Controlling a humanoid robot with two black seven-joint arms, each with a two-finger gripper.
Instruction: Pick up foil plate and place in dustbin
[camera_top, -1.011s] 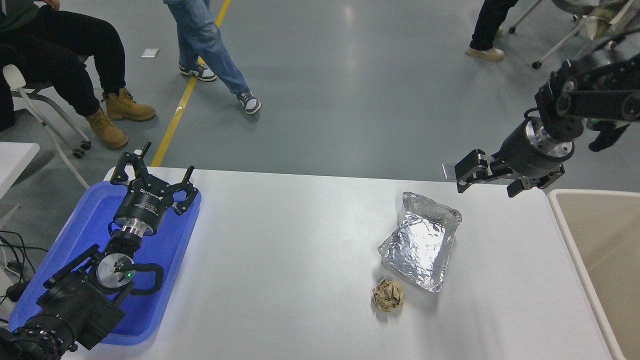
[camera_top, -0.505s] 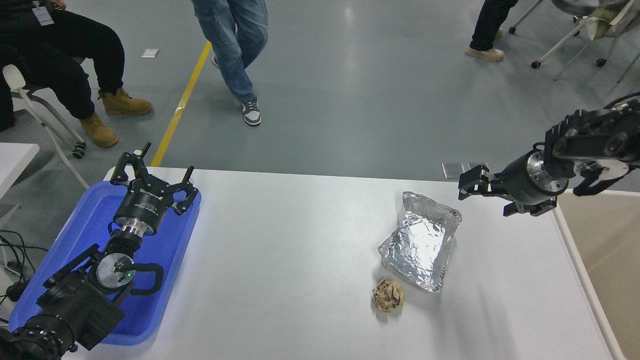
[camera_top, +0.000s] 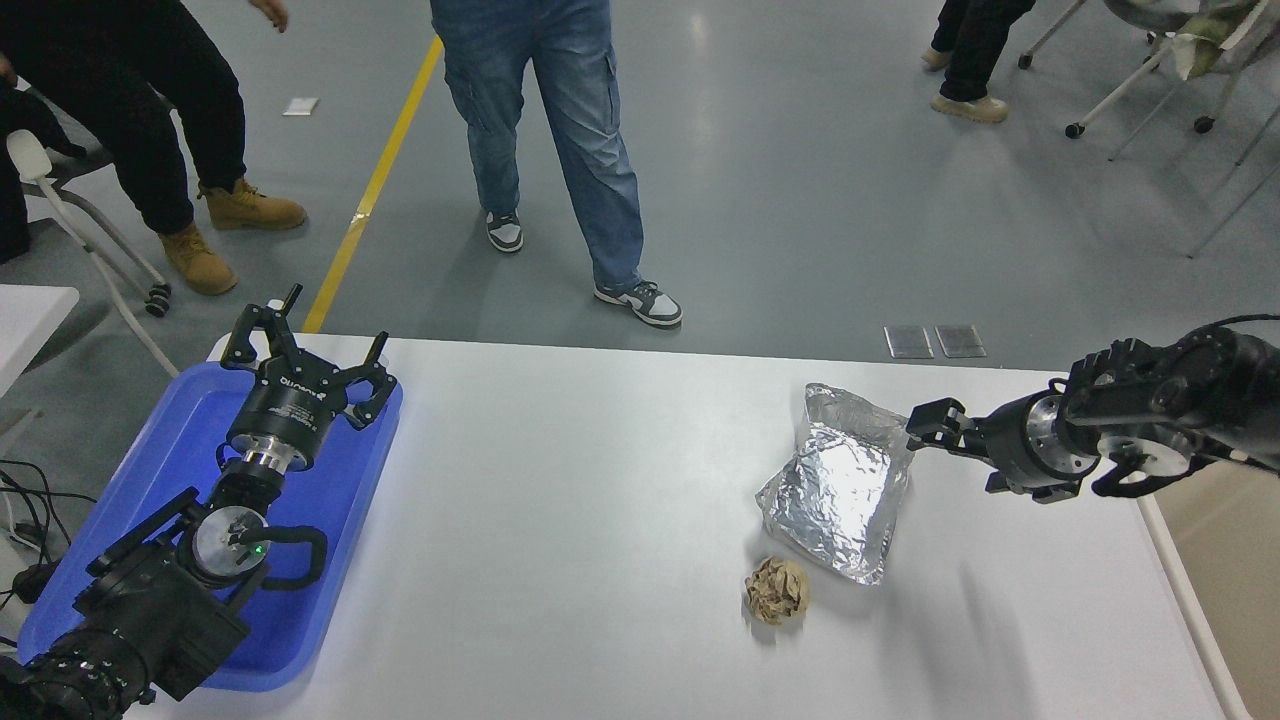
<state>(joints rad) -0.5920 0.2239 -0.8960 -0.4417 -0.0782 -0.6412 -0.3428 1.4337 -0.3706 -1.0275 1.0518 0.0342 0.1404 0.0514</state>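
The foil plate (camera_top: 840, 487), a shiny wrinkled silver tray, lies on the white table right of centre. My right gripper (camera_top: 925, 432) comes in from the right edge, and its tip shows at the plate's far right rim. Its fingers look open and hold nothing; whether they touch the foil I cannot tell. Only a strip of the dustbin (camera_top: 1185, 600) shows at the right edge, a pale rim with a tan inside. Over at the lower left, my left gripper (camera_top: 305, 345) stays parked and open above the blue tray.
A small brown crumpled paper ball (camera_top: 777, 590) lies just in front of the plate's near left corner. The blue tray (camera_top: 170, 440) fills the table's left end. A person in jeans (camera_top: 560, 150) stands beyond the far edge, and another sits at the upper left.
My right arm has dropped from high above the table's far right corner toward the plate's right rim. The person in jeans has walked to the right.
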